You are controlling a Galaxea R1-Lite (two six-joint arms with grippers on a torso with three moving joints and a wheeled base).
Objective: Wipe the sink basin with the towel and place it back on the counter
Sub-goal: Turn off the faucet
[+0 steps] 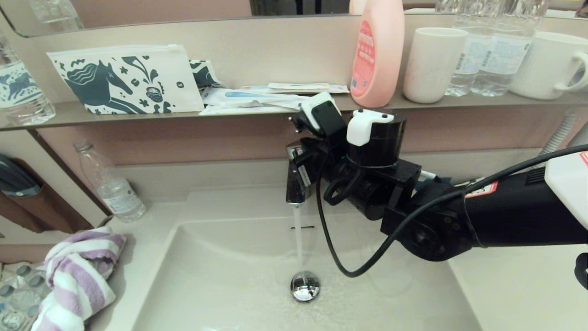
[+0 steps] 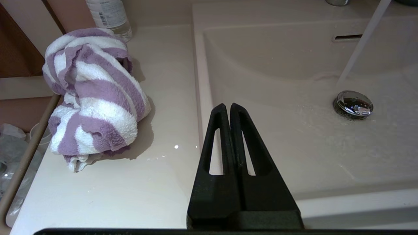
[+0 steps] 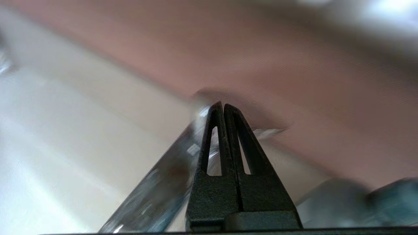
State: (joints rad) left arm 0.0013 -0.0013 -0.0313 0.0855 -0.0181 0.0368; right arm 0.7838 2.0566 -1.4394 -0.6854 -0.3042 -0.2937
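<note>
Towel [image 2: 91, 94] bunched, axis prob. front-back

Beige counter [image 1: 514, 285] carries crumpled towel [image 1: 78, 271], perhaps damp, beside bottle [image 1: 112, 186].

Sink basin [image 1: 220, 276]: large rectangular beige-cream glossy bowl, rounded corners, chrome drain plug [image 1: 305, 286] at the middle, small overflow slot [image 1: 302, 227] in the back wall; water streams onto the plug, bottom wet. Towel [image 1: 76, 276]: lilac and white striped terry, crumpled in a loose heap, lying on the surface [image 1: 138, 257] to the basin's left, near the front left edge, clear of the bowl. Surface smooth, flat, beige-cream, one piece with the basin.
</note>
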